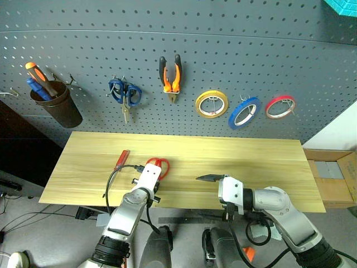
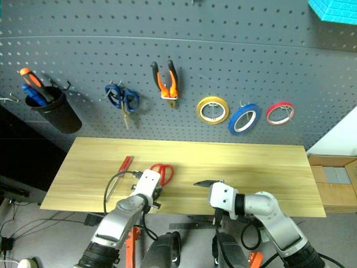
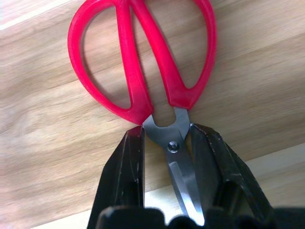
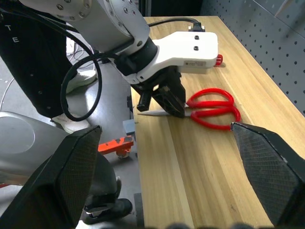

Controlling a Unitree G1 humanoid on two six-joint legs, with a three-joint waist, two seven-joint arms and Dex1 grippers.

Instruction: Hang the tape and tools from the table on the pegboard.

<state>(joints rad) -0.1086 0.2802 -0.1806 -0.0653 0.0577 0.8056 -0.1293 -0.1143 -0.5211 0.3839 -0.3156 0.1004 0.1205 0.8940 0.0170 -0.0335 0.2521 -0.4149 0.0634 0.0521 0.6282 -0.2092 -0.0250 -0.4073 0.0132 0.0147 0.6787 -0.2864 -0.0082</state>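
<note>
Red scissors (image 3: pixel 143 62) — flat on the table (image 1: pixel 251 162), blades pinched by the left gripper (image 4: pixel 162 100) at the near edge. Right gripper (image 4: pixel 167 191) — spread, beside them. Slim red tool (image 1: pixel 122 159) just left of the scissors.

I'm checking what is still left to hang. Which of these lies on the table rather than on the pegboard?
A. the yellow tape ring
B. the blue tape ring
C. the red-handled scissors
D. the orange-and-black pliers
C: the red-handled scissors lie flat on the table, their blades between the left gripper's fingers.
</note>
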